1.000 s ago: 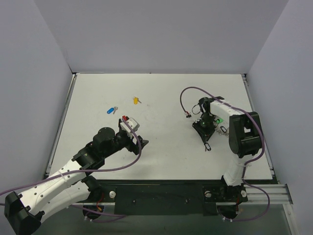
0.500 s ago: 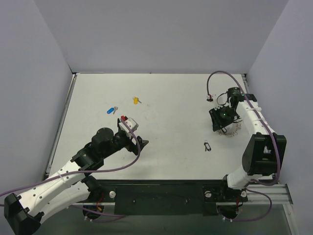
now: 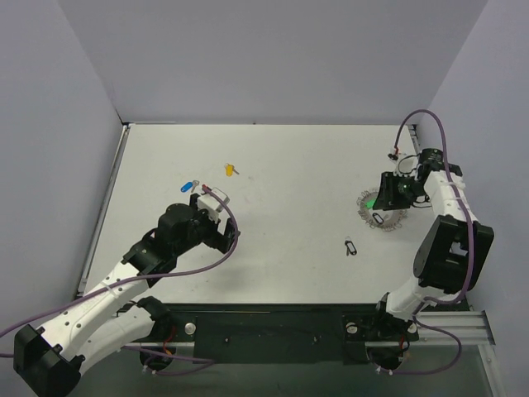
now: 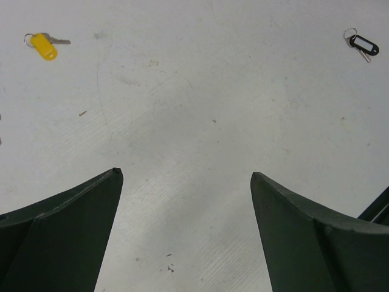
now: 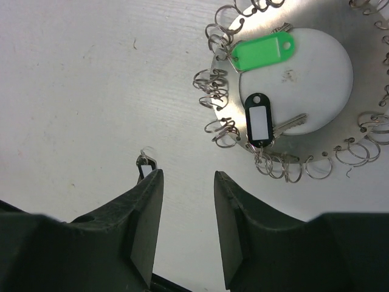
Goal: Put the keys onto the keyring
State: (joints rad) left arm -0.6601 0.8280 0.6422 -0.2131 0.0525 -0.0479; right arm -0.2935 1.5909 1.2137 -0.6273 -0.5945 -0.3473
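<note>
White table (image 3: 289, 165) | left gripper (image 4: 185, 176) spread wide, holding nothing; right gripper (image 5: 188, 176) part-way apart, also empty, just beside the keyring (image 5: 322, 73) | green key (image 5: 265, 51) lies on it; yellow key (image 4: 44, 46) and blue key (image 3: 188, 186) well apart | likely best: pinch the plastic head, leave its loop free.

Robot lab cell: white table (image 3: 281, 165), plain grey walls (image 3: 264, 58) boxing it, aluminium rail (image 3: 463, 318) at front.

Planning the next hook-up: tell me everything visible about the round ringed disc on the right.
The disc is a flat, round, silvery metal-looking plate lying on the white table near its right edge. Small wire rings line its rim. A green-tagged key and a black-tagged key lie on it, seemingly hooked to rim rings.
</note>
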